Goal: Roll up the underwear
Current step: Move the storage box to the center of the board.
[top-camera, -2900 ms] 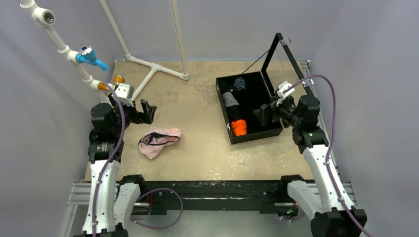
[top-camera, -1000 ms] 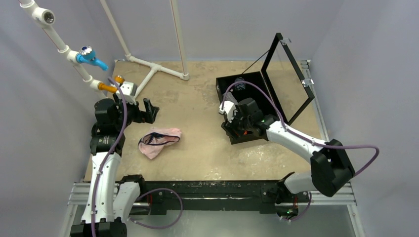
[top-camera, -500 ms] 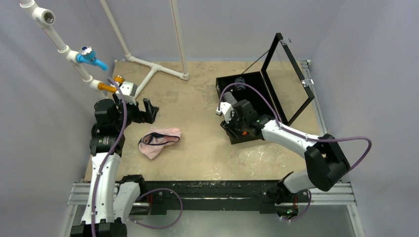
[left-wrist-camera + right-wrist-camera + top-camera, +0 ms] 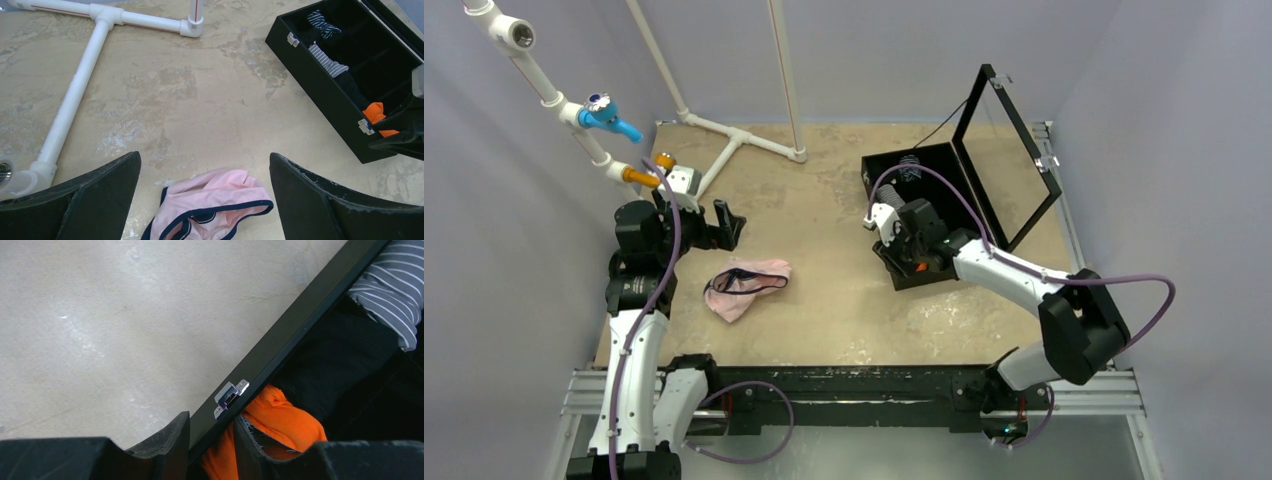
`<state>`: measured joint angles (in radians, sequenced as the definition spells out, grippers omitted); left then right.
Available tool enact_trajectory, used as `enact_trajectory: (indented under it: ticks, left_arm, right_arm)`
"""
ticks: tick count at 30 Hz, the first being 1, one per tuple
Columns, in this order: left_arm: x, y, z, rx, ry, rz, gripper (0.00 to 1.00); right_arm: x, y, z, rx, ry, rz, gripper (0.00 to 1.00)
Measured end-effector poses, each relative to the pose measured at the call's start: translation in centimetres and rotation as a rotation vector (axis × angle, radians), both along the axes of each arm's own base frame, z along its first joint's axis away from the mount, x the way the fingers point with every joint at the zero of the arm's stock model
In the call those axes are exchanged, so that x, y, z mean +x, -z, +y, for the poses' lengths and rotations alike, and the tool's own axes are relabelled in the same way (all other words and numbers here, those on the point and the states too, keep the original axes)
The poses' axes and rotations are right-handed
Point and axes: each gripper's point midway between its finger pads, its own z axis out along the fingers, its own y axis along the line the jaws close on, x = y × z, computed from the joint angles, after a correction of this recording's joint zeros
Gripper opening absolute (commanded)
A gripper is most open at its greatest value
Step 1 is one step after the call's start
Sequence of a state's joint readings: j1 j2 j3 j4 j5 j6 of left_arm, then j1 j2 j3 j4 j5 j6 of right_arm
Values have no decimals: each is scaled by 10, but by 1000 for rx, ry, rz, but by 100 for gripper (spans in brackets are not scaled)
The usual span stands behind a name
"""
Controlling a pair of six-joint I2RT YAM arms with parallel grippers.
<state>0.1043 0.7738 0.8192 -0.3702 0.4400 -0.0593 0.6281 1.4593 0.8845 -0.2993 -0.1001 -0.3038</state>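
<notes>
The underwear [image 4: 746, 285] lies crumpled on the table left of centre: pale pink briefs with navy trim, apart from both grippers. In the left wrist view the underwear [image 4: 215, 205] sits low between the wide-apart fingers. My left gripper [image 4: 729, 225] hovers open just behind it, with nothing between the jaws of the left gripper [image 4: 205, 160]. My right gripper [image 4: 902, 262] is at the black box [image 4: 949, 275]. In its wrist view the right gripper [image 4: 212, 427] is closed on the box's near wall [image 4: 300, 325], one finger outside, one inside against the orange rolled cloth [image 4: 285, 415].
The box holds a grey-striped rolled cloth [image 4: 395, 285] and dark cloths; its lid [image 4: 1014, 160] stands open at the back right. A white PVC pipe frame [image 4: 734, 140] lies and rises at the back left, near the left arm.
The right gripper's jaws have narrowed onto the box's near wall, and the arm has moved well down and across. The left arm and the underwear have not moved.
</notes>
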Motion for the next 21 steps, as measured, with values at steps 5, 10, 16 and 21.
enact_trajectory:
  ticks: [5,10,16,21]
  left_arm:
    - [-1,0,0,-1,2,1,100]
    - [-1,0,0,-1,2,2,100]
    - [-1,0,0,-1,2,2,100]
    - [-1,0,-1,-1,3,2,100]
  right_arm:
    - [20,1,-35,-18,89,0,5]
    - [43,1,-87,-88,207,-30,4]
    - [51,4,-139,-168,288,-30,4]
    - [53,4,-180,-213,351,-22,4]
